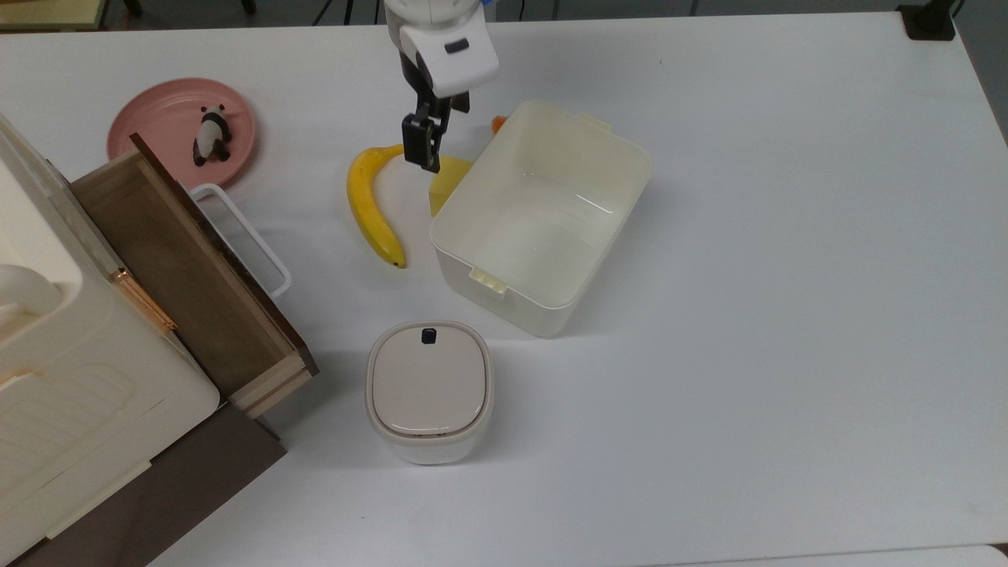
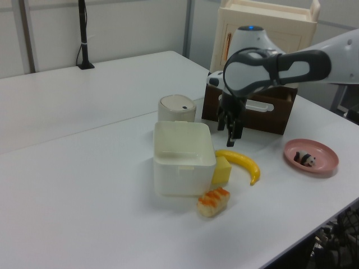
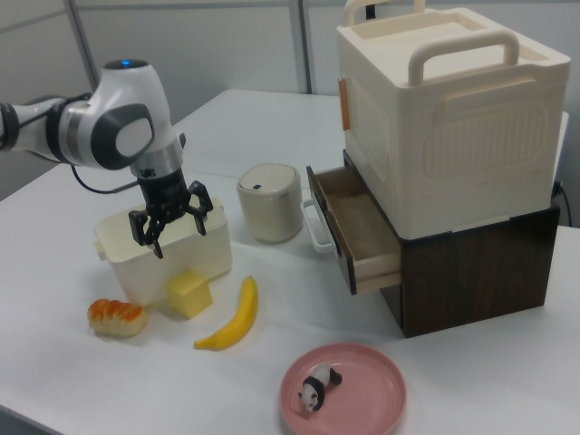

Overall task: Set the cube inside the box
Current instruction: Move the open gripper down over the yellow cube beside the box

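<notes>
- One cube [image 3: 189, 293] sits on the table, touching the box [image 1: 598, 150] wall at the top view's 9 o'clock side.
- Gripper [image 3: 169, 224] hangs above it, fingers spread wide, empty.
- Risk: a finger lands on the box rim or nudges the banana [image 1: 368, 206] nearby, cramped gap.

Your arm [image 3: 109, 122] shows glossy white shells, dark grey joints, a blue light on top, and a black two-finger gripper [image 3: 172, 228].

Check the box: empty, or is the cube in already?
Empty. The top view shows the box's bare floor, and the cube sits on the table against its outer wall, beside the banana.
</notes>
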Controlling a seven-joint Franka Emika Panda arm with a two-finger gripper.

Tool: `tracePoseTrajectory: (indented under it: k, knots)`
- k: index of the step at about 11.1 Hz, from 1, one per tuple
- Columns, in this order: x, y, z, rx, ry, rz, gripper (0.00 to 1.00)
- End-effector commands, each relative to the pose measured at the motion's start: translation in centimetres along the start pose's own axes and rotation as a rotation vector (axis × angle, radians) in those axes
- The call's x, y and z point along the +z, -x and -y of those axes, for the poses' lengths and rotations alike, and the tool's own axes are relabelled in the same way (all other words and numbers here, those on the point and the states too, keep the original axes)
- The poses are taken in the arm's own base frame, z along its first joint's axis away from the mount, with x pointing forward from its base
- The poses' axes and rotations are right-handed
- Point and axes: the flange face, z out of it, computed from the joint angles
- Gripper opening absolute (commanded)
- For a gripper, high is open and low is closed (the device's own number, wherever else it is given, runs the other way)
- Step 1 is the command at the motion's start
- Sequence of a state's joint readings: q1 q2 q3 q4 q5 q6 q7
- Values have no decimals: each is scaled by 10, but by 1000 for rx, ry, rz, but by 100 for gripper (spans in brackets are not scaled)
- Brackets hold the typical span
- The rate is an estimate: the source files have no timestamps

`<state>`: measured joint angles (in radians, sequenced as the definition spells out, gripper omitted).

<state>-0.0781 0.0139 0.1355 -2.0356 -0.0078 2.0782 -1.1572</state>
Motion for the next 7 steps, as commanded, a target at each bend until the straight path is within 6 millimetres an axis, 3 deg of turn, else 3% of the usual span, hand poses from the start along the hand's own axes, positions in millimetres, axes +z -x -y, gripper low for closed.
tracePoseTrajectory:
  k: [1, 7]
  knots:
    - [23, -1, 5, -44, 7, 22, 100]
    - [57, -10, 10, -85, -39, 67, 100]
